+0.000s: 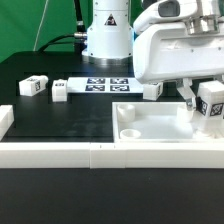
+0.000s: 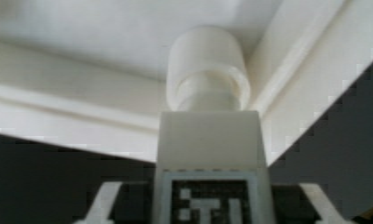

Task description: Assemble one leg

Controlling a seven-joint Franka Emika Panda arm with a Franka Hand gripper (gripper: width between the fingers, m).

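My gripper (image 1: 204,97) is shut on one leg (image 1: 211,105), a white cuboid peg with a black-and-white tag, at the exterior view's right. It holds the leg over the right part of the large flat white square piece (image 1: 160,128). In the wrist view the leg (image 2: 211,140) fills the middle between my fingertips (image 2: 108,200), its round end pointing at an inner corner of the square piece (image 2: 94,70). My gripper (image 2: 209,212) sits at that picture's edge. Three more legs lie on the black table: two at the left (image 1: 33,86) (image 1: 60,90) and one near the middle (image 1: 152,90).
The marker board (image 1: 105,84) lies at the back centre before the robot base (image 1: 107,35). A low white wall (image 1: 60,152) runs along the table's front edge and turns up the left side (image 1: 5,120).
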